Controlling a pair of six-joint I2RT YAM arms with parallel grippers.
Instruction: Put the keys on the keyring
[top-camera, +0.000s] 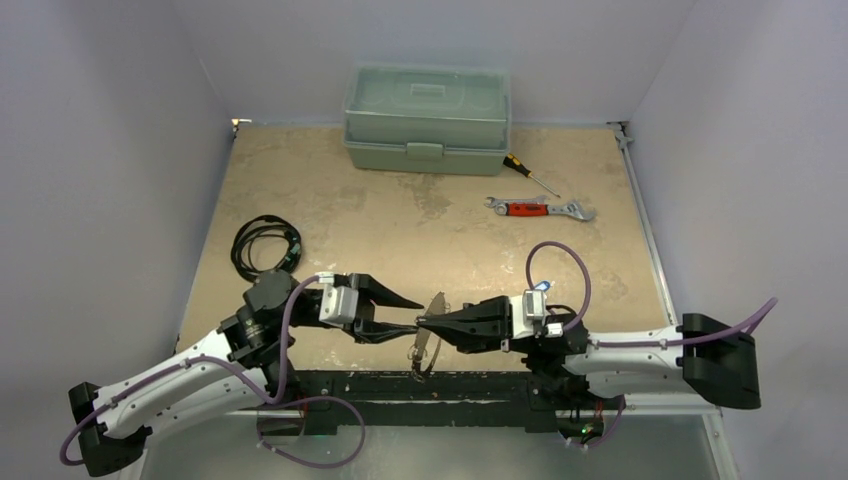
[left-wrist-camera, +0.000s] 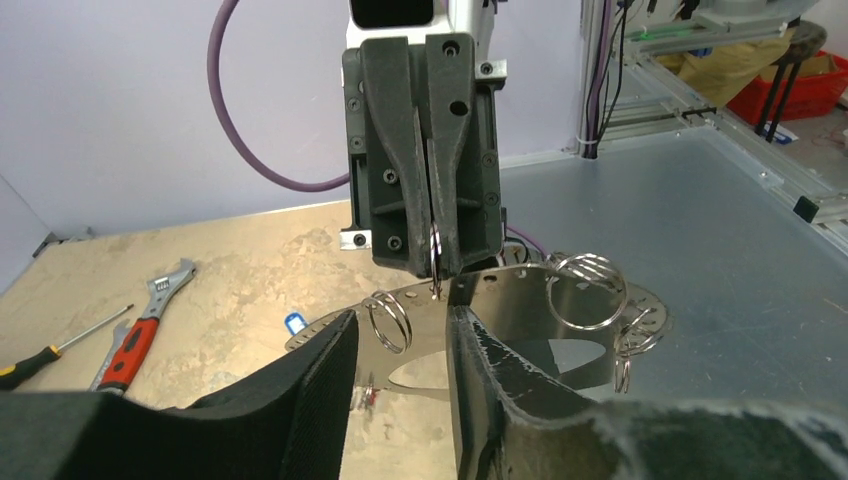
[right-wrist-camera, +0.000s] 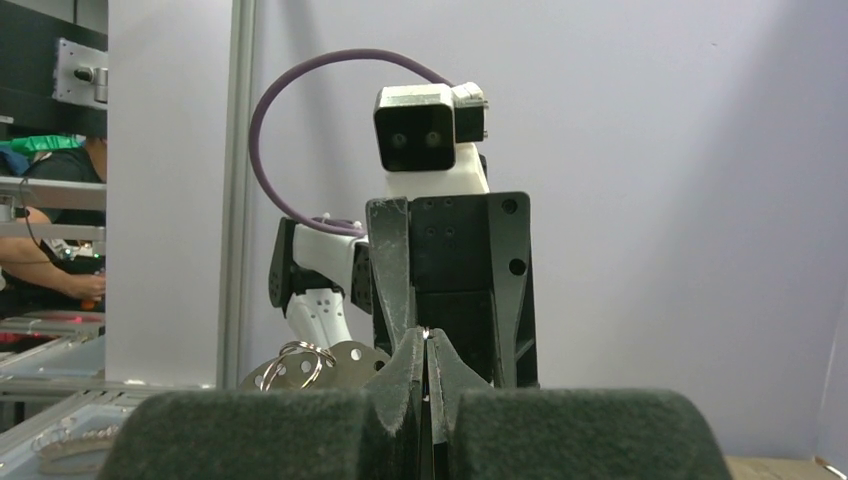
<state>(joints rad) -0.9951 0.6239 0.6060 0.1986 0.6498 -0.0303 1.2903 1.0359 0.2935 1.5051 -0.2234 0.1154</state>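
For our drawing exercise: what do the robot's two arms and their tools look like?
The left arm and right arm have white links with black joints and bases. A purple cable runs along each. The left tool and right tool are black, each with two tapering fingers and a white camera block behind.

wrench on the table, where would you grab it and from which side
Grip the wrench at its red handle, coming straight down from above. It lies flat on the table, so a side approach would likely find nothing to pinch. The handle is the straight middle part, and fingers can close across its narrow width.
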